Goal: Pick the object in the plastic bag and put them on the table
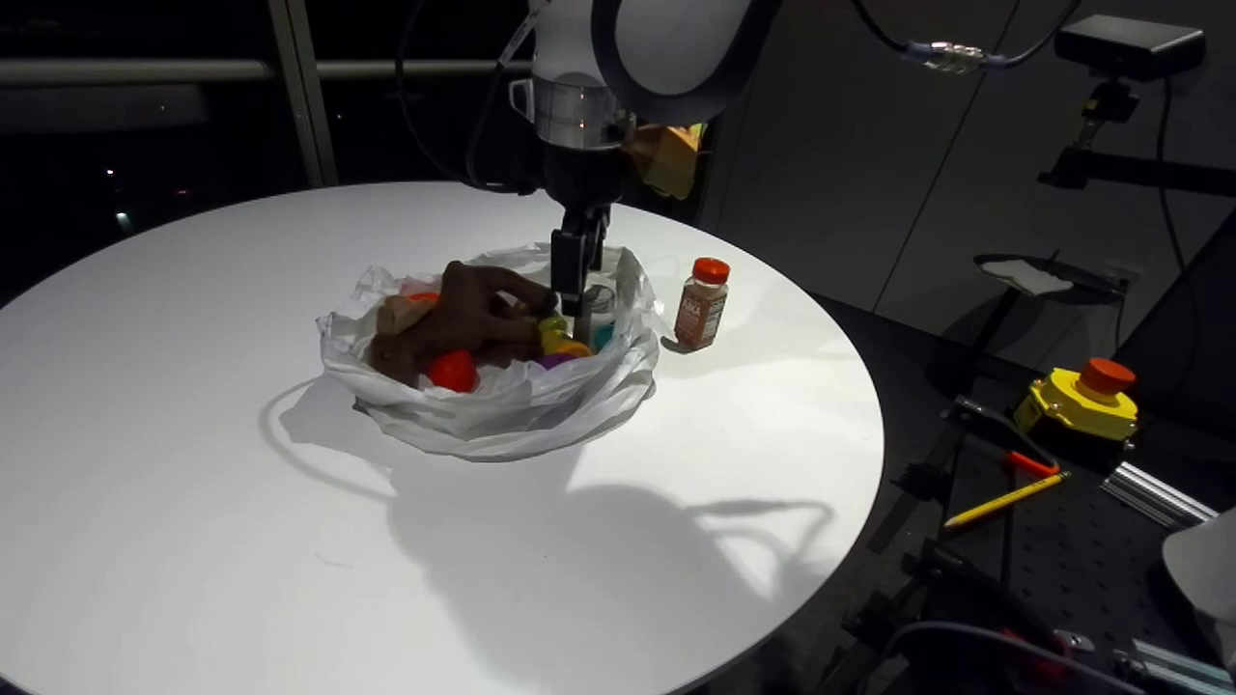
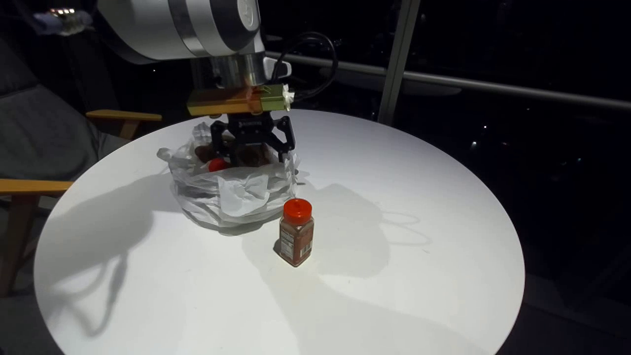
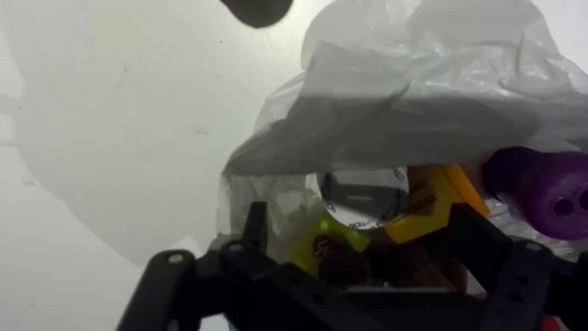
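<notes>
At the mouth of the crumpled white plastic bag (image 1: 502, 425) hangs the gripper (image 3: 359, 220), its fingers spread wide apart; whether their tips touch anything cannot be told. The bag sits on the round white table (image 2: 419, 236), whose rim is cut off in both exterior views. Inside the bag lies a dark brown object with finger-like limbs, so deep in shade that what it is cannot be made out. A rounded red toy (image 1: 452, 371) sits just beside the brown object, and a clear jar (image 1: 601, 301) is half hidden behind a finger. Viewed from the wrist, a white-rimmed disc (image 3: 360, 200) with a shiny grey centre shows between the fingers, its upper edge covered by a fold of film and its print too small to read. Next to it are a yellow pack (image 3: 436, 209) with an orange edge and a yellow-green item (image 3: 337, 236) bearing a red mark, both partly covered; a purple toy (image 3: 558, 197) runs out of frame. Along the top of that view, a dark rounded shape (image 3: 262, 9) is cropped beyond recognition. Outside the bag, a red-capped spice jar (image 2: 297, 236) stands upright on the table, its label too blurred to read.
</notes>
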You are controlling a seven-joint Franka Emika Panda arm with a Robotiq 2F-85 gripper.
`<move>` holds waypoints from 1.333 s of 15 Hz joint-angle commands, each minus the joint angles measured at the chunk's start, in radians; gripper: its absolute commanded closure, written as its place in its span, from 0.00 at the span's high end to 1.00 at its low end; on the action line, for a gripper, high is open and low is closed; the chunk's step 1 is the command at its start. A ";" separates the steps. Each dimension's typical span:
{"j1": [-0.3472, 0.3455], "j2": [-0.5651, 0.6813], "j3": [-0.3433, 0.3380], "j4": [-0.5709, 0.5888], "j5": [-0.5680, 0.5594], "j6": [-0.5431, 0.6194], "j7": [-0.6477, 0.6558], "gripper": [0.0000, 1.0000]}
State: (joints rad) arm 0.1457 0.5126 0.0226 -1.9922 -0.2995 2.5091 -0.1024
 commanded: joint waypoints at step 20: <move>0.008 -0.113 -0.016 -0.142 -0.060 0.081 0.032 0.14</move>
State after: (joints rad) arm 0.1360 0.4967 0.0278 -2.0235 -0.3188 2.5415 -0.1016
